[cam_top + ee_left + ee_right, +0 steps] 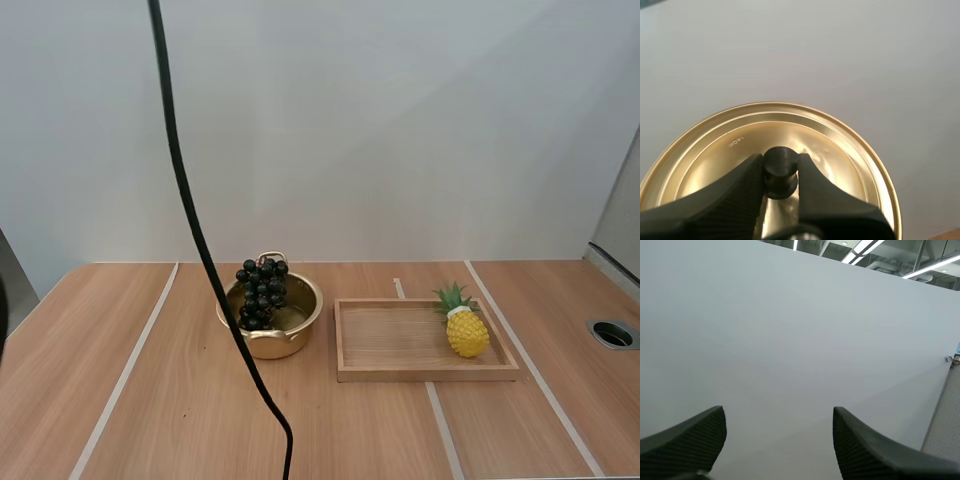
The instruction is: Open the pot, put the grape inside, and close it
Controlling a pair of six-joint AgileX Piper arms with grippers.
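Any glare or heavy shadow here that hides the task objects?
Left wrist view: bright reflections on the gold lid around its knob, pinched by the left gripper, hide nothing. High view: the pot glints at its rim, the grapes read dark inside it. Right wrist view: no glare.

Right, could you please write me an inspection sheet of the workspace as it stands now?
surface: wooden table with pale strips along it and a round hole near its right edge.
job's things: gold pot open, bunch of grapes in it, rising above the rim; lid off the pot, gripped by its black knob.
clutter: wooden tray right of the pot, pineapple at its right end.
grippers: left gripper shut on the knob; right gripper open, nothing between its fingers.
surroundings: plain pale wall behind the table.
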